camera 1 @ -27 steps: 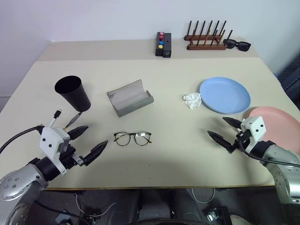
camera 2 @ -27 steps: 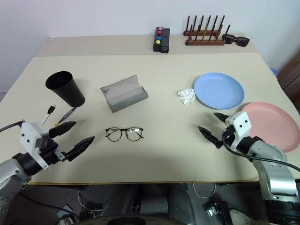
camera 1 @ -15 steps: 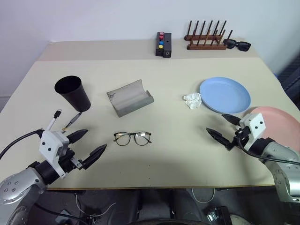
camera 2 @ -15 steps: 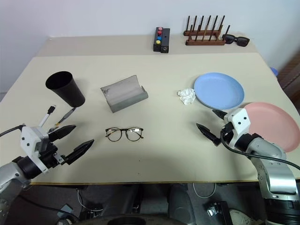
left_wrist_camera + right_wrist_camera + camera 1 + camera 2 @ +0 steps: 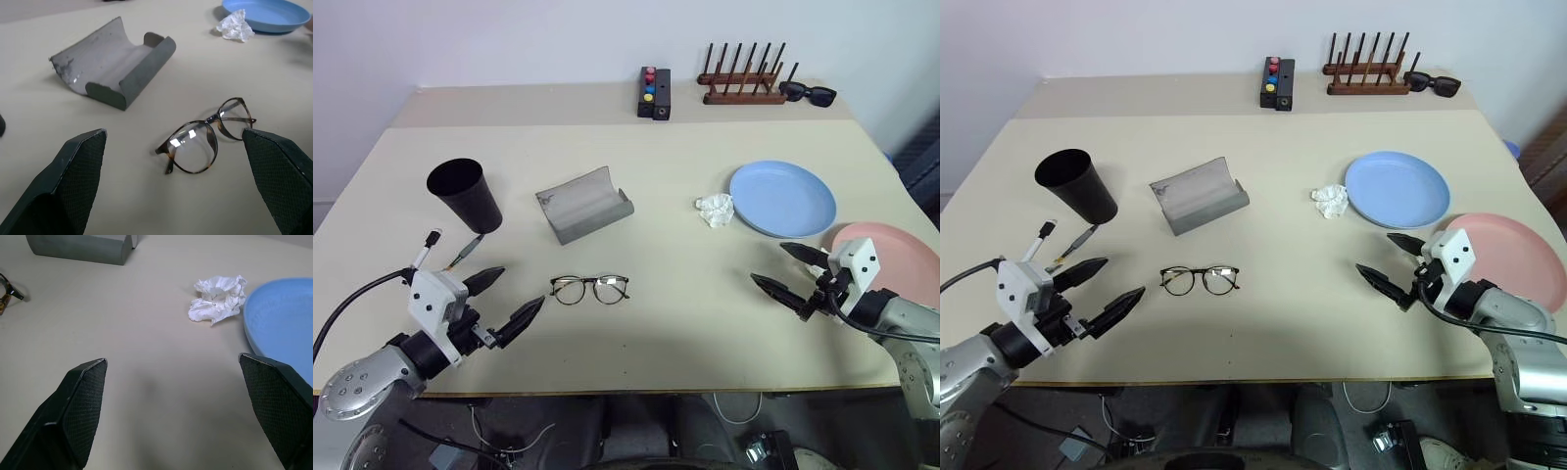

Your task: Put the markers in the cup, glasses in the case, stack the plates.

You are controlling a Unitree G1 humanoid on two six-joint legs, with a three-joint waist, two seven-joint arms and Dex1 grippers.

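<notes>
The black cup [image 5: 465, 194] stands at the left, with a whitish marker [image 5: 428, 246] and a dark marker [image 5: 465, 253] lying just in front of it. The grey case [image 5: 584, 204] lies open mid-table, and the wire-framed glasses [image 5: 590, 288] lie folded in front of it. At the right sit the light blue plate [image 5: 783, 199] and the pink plate [image 5: 891, 257], side by side. My left gripper [image 5: 517, 290] hovers open to the left of the glasses, below the markers. My right gripper [image 5: 771, 264] is open and empty just in front of the blue plate.
A crumpled white tissue [image 5: 715, 210] lies beside the blue plate's left rim. On the back shelf are a small black box with coloured buttons [image 5: 655, 92], a wooden peg rack [image 5: 742, 80] and black sunglasses [image 5: 808, 93]. The table's front edge runs just under both grippers.
Both hands have only drifted slightly, the right one a little toward the pink plate. Both grippers stay open and nothing on the table has moved.
</notes>
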